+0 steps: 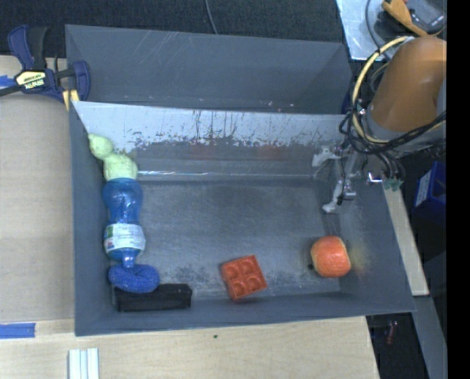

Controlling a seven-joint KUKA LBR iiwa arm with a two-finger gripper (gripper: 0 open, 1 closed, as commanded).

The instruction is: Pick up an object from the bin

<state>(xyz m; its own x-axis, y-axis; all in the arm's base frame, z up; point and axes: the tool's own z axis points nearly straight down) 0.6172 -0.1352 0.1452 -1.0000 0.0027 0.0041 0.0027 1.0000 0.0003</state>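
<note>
The gripper (335,202), open or closed I couldn't tell, hung near the orange ball (330,257), seemingly light and roll-prone, best pinched across its middle.

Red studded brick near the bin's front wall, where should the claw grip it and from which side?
Come straight down from above. The red brick lies flat, studs up, apart from the orange ball and black block. Probably best to close on two opposite flat side faces, wrist turned to match its slight skew.
</note>
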